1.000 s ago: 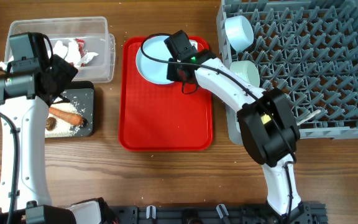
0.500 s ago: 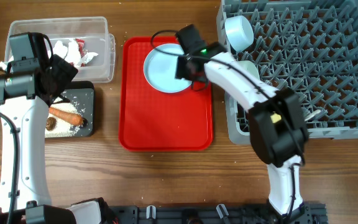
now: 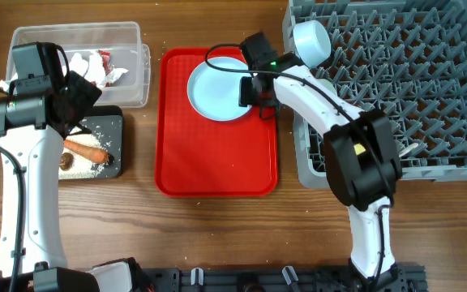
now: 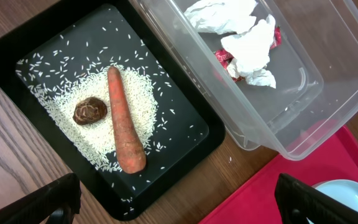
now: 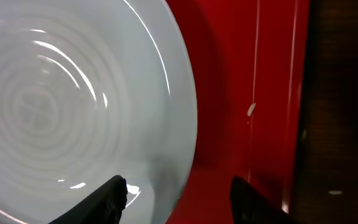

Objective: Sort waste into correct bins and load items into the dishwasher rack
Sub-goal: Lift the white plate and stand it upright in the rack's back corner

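Two shifts since a second ago: the pale blue plate (image 3: 216, 88) has slid right across the red tray (image 3: 217, 162), away from the top edge toward the middle of its upper half, and the right arm's wrist has swung closer to the dishwasher rack (image 3: 396, 81). Over the last half second the plate has barely moved. Now the right end effector (image 5: 180, 198): its fingers stand well apart with the plate's right rim in the gap, one finger over the plate and one over bare tray. Whether either one touches the plate cannot be told. The left end effector (image 4: 178, 200) hangs wide open with nothing in it above the black tray (image 4: 17, 56), where the carrot (image 4: 124, 121) and brown lump (image 4: 90, 111) lie on rice grains (image 4: 146, 99). Just beside it, the clear tub (image 4: 328, 81) holds the paper scraps (image 4: 247, 37). No writing can be read anywhere.
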Available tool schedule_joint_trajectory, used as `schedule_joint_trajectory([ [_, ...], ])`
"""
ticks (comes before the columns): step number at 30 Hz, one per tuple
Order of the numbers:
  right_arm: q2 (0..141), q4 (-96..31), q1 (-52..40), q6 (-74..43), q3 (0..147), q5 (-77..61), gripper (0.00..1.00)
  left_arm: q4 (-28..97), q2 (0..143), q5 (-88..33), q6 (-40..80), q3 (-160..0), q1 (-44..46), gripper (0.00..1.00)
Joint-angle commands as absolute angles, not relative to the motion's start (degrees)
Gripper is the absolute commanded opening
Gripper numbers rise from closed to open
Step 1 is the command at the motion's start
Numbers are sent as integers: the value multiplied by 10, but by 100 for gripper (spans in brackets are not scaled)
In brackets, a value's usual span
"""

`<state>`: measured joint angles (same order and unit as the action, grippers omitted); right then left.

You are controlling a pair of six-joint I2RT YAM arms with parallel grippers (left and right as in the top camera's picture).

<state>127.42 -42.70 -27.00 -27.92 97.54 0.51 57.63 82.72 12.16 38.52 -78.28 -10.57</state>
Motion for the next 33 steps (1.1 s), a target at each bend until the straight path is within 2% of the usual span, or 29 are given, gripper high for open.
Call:
schedule_joint_trajectory([
  [1, 1298, -416, -272, -270, 968, 19, 50, 576, 831, 127, 395, -788, -107, 100],
  [4, 1313, -417, -272, -270, 968, 19, 33, 576, 831, 127, 395, -788, -107, 100],
  [5, 1314, -418, -272, -270, 968, 19, 24, 576, 831, 127, 395, -788, -107, 100],
  [6, 1314, -418, -272, -270, 968, 19, 7, 576, 831, 127, 395, -788, -107, 100],
  [7, 1314, -419, -272, -270, 968, 19, 4, 576, 831, 127, 395, -788, -107, 100],
  [13, 1287, -432, -270, -253, 969, 19, 4, 576, 831, 127, 395, -788, -107, 100],
  [17, 1188, -432, -270, -194, 969, 64, 4, 576, 831, 127, 395, -788, -107, 100],
  [24, 966, -442, -270, -126, 969, 357, 4, 576, 831, 127, 395, -788, -107, 100],
  [26, 940, -440, -269, -117, 969, 481, 4, 576, 831, 127, 395, -788, -107, 100],
  [27, 939, -427, -263, -96, 969, 590, 4, 576, 831, 127, 395, -788, -107, 100],
  [29, 947, -406, -244, -46, 969, 635, 4, 576, 831, 127, 395, -788, -107, 100],
  [33, 977, -379, -156, -5, 969, 634, 4, 576, 831, 127, 395, -788, -107, 100],
])
